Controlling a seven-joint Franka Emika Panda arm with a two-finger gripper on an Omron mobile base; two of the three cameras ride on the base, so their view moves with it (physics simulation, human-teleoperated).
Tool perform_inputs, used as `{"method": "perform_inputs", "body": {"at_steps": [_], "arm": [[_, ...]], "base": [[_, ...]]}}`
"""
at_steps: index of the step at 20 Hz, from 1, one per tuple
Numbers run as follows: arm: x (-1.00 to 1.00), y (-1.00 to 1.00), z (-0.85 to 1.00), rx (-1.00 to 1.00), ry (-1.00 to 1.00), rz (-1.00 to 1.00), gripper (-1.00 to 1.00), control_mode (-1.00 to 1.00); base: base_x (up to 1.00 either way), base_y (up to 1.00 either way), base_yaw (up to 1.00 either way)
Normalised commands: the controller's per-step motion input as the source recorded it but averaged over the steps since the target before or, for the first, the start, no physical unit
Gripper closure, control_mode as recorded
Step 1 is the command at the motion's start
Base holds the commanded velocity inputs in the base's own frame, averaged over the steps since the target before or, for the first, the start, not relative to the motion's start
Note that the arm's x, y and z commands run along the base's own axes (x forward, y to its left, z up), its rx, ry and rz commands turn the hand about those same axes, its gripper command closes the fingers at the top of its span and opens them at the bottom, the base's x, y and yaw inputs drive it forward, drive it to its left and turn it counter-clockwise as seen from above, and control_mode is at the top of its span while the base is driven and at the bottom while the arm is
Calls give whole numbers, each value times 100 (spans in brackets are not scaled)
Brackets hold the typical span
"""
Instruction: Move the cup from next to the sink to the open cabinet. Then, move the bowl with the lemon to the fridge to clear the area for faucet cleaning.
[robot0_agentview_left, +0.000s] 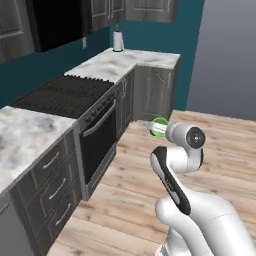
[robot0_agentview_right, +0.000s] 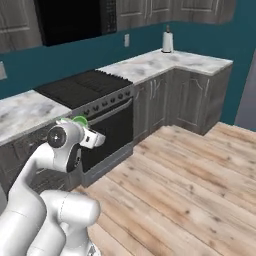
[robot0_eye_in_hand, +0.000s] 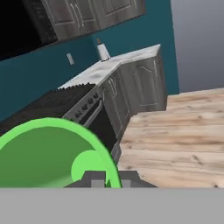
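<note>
Green plastic sits right in front of my hand camera: the cup (robot0_eye_in_hand: 52, 153) is clamped in the pincer (robot0_eye_in_hand: 107, 178), whose jaws are closed on its rim, and I am looking past it across the kitchen. From the left base view I see the cup (robot0_agentview_left: 159, 127) carried in the air over the wooden floor (robot0_agentview_left: 140, 200), well apart from the marble surface (robot0_agentview_left: 30, 132) and the stove (robot0_agentview_left: 67, 95). The right base view shows it just above the arm's wrist, level with the oven door (robot0_agentview_right: 107, 132).

I judge the first half of the task is partly done: the cup is picked up and travelling, not yet delivered. I cannot see which cabinet stands open from here, so I need to bring it into view and set the cup on its shelf. After that, the bowl with the lemon has yet to go to the fridge.
</note>
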Motion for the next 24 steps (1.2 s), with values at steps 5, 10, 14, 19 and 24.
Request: {"method": "perform_inputs", "body": {"at_steps": [5,10,14,19,24], "arm": [[0,0,0,0,0,0,100,100],[0,0,0,0,0,0,100,100],[0,0,0,0,0,0,100,100],[0,0,0,0,0,0,100,100],[0,0,0,0,0,0,100,100]], "base": [[0,-53,-86],[10,-44,-84],[77,-3,-68],[94,0,-63],[100,7,-55]]}}
